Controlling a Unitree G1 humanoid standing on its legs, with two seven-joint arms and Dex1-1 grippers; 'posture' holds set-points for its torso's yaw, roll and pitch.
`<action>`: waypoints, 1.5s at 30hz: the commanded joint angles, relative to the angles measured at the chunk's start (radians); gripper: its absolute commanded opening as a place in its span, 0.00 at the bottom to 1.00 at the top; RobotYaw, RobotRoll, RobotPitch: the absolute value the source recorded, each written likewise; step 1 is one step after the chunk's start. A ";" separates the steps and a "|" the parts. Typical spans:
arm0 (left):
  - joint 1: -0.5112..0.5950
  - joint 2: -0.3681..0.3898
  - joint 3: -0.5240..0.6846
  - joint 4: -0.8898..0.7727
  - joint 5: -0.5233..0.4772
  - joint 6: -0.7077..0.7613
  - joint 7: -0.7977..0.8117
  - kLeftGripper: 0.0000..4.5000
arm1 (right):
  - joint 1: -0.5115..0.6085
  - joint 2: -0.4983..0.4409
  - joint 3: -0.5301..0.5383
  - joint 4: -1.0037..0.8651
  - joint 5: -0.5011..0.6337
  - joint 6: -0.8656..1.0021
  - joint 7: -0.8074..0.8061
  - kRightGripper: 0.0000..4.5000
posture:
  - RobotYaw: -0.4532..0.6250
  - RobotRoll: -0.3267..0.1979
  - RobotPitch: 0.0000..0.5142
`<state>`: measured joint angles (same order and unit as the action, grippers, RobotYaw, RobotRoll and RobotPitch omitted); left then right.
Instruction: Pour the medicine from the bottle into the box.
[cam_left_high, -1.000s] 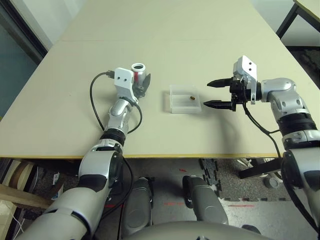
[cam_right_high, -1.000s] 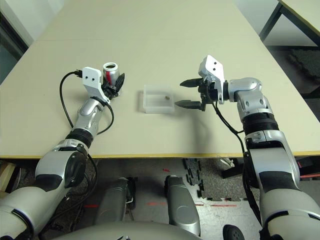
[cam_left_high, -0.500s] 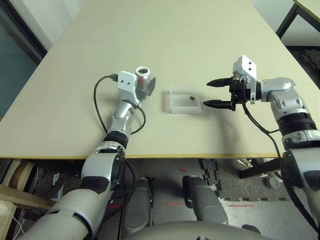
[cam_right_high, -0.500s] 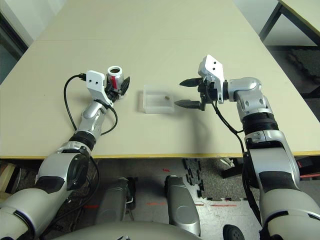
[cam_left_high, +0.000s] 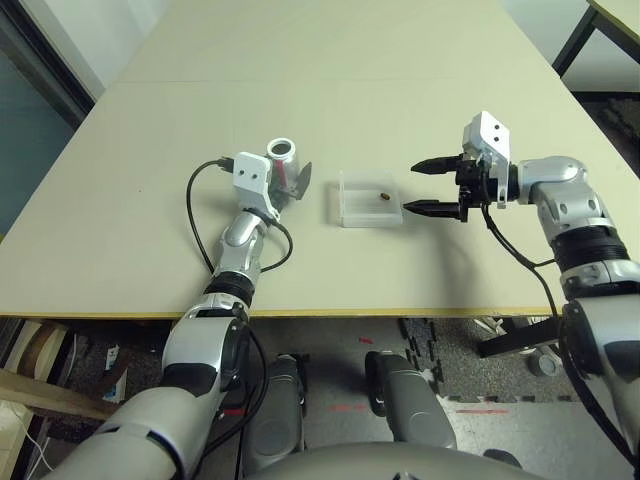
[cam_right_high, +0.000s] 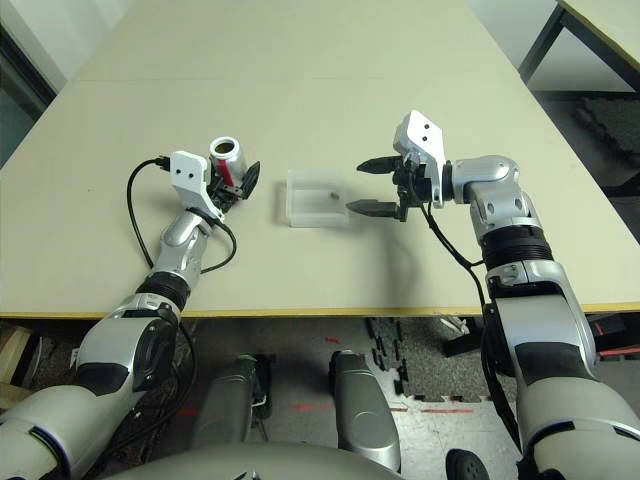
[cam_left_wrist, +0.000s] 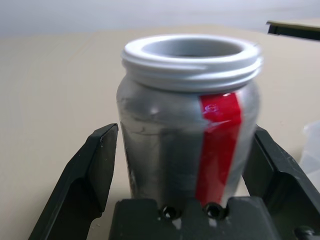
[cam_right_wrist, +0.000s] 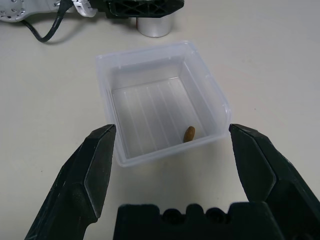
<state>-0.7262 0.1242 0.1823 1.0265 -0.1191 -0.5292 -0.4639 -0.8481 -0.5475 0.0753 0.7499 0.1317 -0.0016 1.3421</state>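
Lying in box (cam_right_wrist: 160, 100): medicine (cam_right_wrist: 189, 133) (right wrist view); bottle (cam_left_wrist: 190, 125) uncapped.

The bottle (cam_left_wrist: 187, 130) is silver-grey with one red stripe running down its side, a pale grey threaded rim and a dark inside. The box (cam_right_wrist: 162, 100) is clear, colourless plastic with faint ribs across its floor. The medicine (cam_right_wrist: 189, 133) is a golden-brown pellet. The tabletop (cam_left_high: 330, 60) is plain pale beige. Both arms are silver with black fingers (cam_right_wrist: 95, 170) and white camera housings (cam_left_high: 250, 178).
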 joint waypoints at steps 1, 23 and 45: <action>0.058 -0.001 -0.010 -0.066 -0.022 0.030 -0.031 1.00 | -0.013 0.003 0.007 0.020 -0.011 -0.013 -0.003 1.00 | 0.37 0.62 0.29; 0.509 0.072 -0.057 -0.835 -0.171 0.415 -0.091 1.00 | -0.041 0.024 -0.007 0.099 -0.016 -0.049 -0.025 1.00 | 0.38 0.62 0.28; 0.398 0.382 0.235 -0.847 -0.318 0.757 0.020 1.00 | 0.051 -0.021 -0.271 0.040 0.121 0.096 -0.376 1.00 | 0.37 0.62 0.29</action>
<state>-0.3130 0.4874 0.3914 0.1385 -0.4379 0.2231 -0.4554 -0.8119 -0.5539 -0.1662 0.8179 0.2313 0.0798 1.0025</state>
